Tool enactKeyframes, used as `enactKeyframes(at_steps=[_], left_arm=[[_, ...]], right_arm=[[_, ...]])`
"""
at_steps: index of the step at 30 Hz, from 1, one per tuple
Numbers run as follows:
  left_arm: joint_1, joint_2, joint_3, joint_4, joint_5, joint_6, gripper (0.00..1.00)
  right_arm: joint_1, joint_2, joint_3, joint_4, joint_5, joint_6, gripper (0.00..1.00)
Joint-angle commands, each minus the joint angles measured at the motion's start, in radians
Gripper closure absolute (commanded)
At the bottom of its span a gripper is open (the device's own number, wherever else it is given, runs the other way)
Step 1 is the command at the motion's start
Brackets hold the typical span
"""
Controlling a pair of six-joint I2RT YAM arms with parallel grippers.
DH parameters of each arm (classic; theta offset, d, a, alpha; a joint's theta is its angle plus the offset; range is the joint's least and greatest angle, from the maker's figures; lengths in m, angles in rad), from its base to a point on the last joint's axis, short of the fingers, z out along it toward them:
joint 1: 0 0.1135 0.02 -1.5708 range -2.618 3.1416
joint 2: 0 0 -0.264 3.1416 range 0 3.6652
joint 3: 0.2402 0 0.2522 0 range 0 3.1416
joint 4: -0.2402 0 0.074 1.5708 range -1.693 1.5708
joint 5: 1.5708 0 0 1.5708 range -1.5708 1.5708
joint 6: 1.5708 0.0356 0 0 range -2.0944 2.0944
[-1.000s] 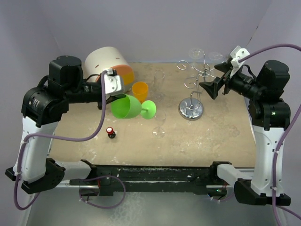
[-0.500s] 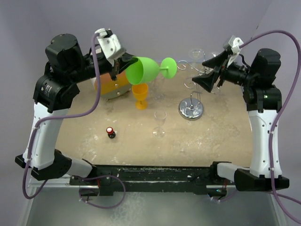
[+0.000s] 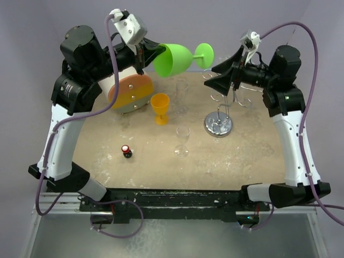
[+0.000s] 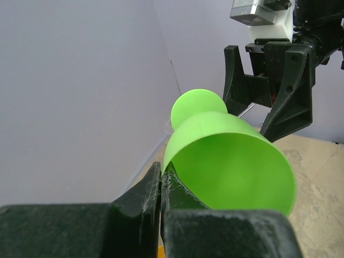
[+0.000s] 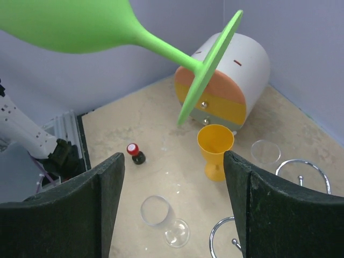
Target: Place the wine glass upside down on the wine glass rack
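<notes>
The green wine glass (image 3: 174,58) hangs high over the table's back, lying sideways with its foot (image 3: 204,55) toward the right. My left gripper (image 3: 144,58) is shut on the bowl's rim (image 4: 166,161), one finger inside, one outside. My right gripper (image 3: 210,78) is open just right of and below the foot, touching nothing. In the right wrist view the stem and foot (image 5: 209,67) cross above the open fingers (image 5: 115,177). The wine glass rack (image 3: 219,126) stands back right, partly behind the right gripper; its loops (image 5: 301,166) show at bottom right.
An orange goblet (image 3: 160,107) and a clear wine glass (image 3: 183,138) stand mid-table, another clear glass (image 3: 181,94) behind them. A white drum-shaped box with an orange face (image 3: 129,91) sits back left. A small red-capped bottle (image 3: 126,151) stands nearer the front.
My left arm has lifted the green glass higher and to the right. My right gripper has risen and moved left toward the foot, its jaws narrowing a little.
</notes>
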Motion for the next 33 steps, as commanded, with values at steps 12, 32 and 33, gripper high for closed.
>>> enactKeyframes(at_steps=[12, 32, 33], left_arm=[[0.000, 0.056, 0.073, 0.090, -0.047, -0.067, 1.00], [-0.024, 0.087, 0.076, 0.080, -0.085, -0.016, 1.00], [-0.025, 0.087, 0.077, 0.081, -0.086, -0.013, 1.00]], right_arm=[[0.009, 0.086, 0.153, 0.172, 0.218, 0.217, 0.39], [0.010, 0.102, 0.114, 0.239, 0.255, 0.380, 0.75], [0.010, 0.100, 0.111, 0.233, 0.262, 0.378, 0.75]])
